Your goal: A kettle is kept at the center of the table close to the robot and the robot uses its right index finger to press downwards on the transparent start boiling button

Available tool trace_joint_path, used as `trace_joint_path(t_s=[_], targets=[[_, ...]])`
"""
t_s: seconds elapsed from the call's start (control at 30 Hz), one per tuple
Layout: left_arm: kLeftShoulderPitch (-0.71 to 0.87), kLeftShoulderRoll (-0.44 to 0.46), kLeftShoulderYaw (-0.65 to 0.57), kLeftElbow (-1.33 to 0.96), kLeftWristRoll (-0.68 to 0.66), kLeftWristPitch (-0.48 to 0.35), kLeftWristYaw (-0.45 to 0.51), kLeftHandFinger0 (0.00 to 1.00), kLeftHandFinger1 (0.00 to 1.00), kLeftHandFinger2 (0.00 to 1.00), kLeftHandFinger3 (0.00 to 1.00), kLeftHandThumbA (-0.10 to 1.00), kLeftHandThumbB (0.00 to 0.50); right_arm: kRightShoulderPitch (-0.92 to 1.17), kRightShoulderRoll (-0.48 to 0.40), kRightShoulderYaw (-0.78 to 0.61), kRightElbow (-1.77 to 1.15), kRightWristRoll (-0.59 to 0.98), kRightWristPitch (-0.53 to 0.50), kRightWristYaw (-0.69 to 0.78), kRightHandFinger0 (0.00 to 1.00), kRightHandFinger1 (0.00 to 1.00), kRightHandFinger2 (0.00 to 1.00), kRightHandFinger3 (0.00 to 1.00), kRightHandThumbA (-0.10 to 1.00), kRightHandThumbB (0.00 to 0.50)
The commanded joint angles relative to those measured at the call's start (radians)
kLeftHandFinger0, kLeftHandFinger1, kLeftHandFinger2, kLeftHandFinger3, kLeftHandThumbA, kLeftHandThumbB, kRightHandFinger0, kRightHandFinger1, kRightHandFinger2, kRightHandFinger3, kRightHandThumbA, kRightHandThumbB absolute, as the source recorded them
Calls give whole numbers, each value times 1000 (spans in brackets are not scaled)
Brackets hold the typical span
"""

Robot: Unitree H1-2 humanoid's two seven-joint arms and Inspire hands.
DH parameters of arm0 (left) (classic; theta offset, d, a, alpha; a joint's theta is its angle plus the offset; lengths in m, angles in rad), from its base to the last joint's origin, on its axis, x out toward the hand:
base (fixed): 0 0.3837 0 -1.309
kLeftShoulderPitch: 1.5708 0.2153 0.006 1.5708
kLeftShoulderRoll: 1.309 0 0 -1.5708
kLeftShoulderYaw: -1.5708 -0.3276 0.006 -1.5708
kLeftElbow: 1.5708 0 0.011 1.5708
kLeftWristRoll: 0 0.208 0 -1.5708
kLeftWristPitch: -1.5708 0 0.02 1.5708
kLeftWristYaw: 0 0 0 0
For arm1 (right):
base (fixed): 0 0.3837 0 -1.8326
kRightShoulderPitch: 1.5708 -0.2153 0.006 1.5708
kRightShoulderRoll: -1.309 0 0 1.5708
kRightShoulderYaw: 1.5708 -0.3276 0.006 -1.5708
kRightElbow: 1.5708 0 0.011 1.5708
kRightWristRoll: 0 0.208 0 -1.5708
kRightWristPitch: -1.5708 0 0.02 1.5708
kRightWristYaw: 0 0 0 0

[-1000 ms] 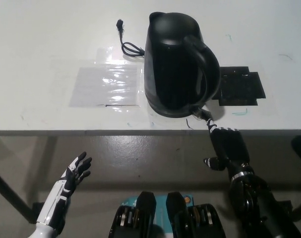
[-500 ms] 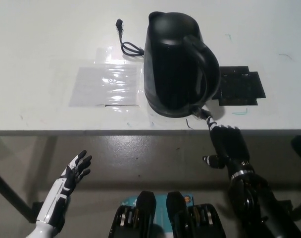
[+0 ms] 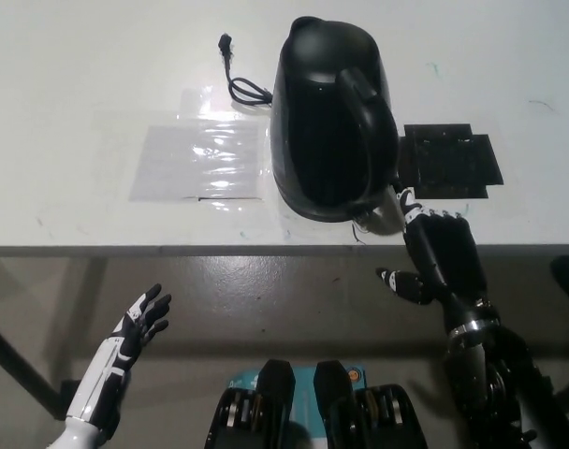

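A black electric kettle [image 3: 331,117] stands on the white table [image 3: 79,75] near its front edge, handle toward me. My black right hand [image 3: 439,253] is just below the handle's foot, one finger stretched out to the right of the pale transparent button [image 3: 383,217] at the kettle's base; the other fingers are curled. The kettle stands upright. My white left hand [image 3: 139,323] rests low at the left below the table edge, fingers spread, holding nothing.
A black power cord [image 3: 240,79] lies behind the kettle on the left. A clear plastic sheet [image 3: 202,159] is taped to the table left of the kettle. A black flat patch [image 3: 450,161] lies to the kettle's right.
My right hand has moved up and forward, its finger now off the button. The kettle has rotated slightly, its handle swinging leftward. The left hand has barely moved.
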Motion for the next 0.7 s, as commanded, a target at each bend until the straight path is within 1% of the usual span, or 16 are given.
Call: trace_joint_path(t_s=[0.0, 0.07, 0.17, 0.2, 0.3, 0.33, 0.37, 0.4, 0.47, 0.57, 0.63, 0.67], targets=[[-5, 13, -1, -18, 6, -34, -5, 1000, 1000, 1000, 1000, 1000, 325, -15, -3, -6, -48, 5, 4, 23, 0, 0, 4, 1000, 1000, 152], [-5, 15, -2, -12, 10, -49, -6, 1000, 1000, 1000, 1000, 1000, 320, -16, 1, -4, -46, 7, 7, 31, 0, 0, 0, 1000, 1000, 151], [-8, 15, -2, -18, 6, -39, -7, 1000, 1000, 1000, 1000, 1000, 347, -17, 5, -1, -36, 9, 16, 47, 0, 0, 0, 1000, 1000, 139], [-9, 16, -2, -20, 8, -36, -7, 1000, 1000, 1000, 1000, 1000, 347, -17, 7, -1, -33, 12, 16, 48, 0, 0, 0, 1000, 1000, 139], [-10, 14, -2, -26, 5, -25, -7, 1000, 1000, 1000, 1000, 1000, 337, -15, 8, 5, -14, 6, 18, 52, 0, 0, 0, 1000, 980, 125], [-11, 16, -3, -29, 9, -22, -7, 1000, 1000, 1000, 1000, 1000, 335, -14, 9, 7, -7, 5, 15, 49, 0, 0, 0, 1000, 957, 117], [-12, 16, -1, -25, 5, -25, -8, 1000, 1000, 1000, 1000, 1000, 337, -13, 10, 9, -5, 3, 17, 51, 0, 0, 0, 1000, 954, 117], [-12, 16, -1, -26, 5, -23, -8, 1000, 1000, 1000, 1000, 1000, 348, -9, 11, 10, -5, 1, 20, 53, 0, 0, 0, 1000, 942, 112], [-12, 16, -1, -30, 6, -16, -8, 1000, 1000, 1000, 1000, 1000, 355, 1, 12, 13, -6, 0, 15, 46, 0, 0, 0, 1000, 954, 117], [-11, 18, 0, -27, 3, -21, -9, 1000, 1000, 1000, 1000, 1000, 346, 21, 10, 33, -9, -13, 6, 43, 0, 0, 4, 1000, 996, 130], [-9, 17, 0, -28, 8, -20, -6, 1000, 1000, 1000, 1000, 1000, 346, 31, 9, 42, -11, -18, 8, 46, 0, 0, 0, 1000, 999, 137], [-8, 17, -1, -29, 7, -20, -7, 1000, 1000, 1000, 1000, 1000, 345, 42, 9, 47, -14, -24, 13, 48, 0, 0, 0, 1000, 979, 148]])
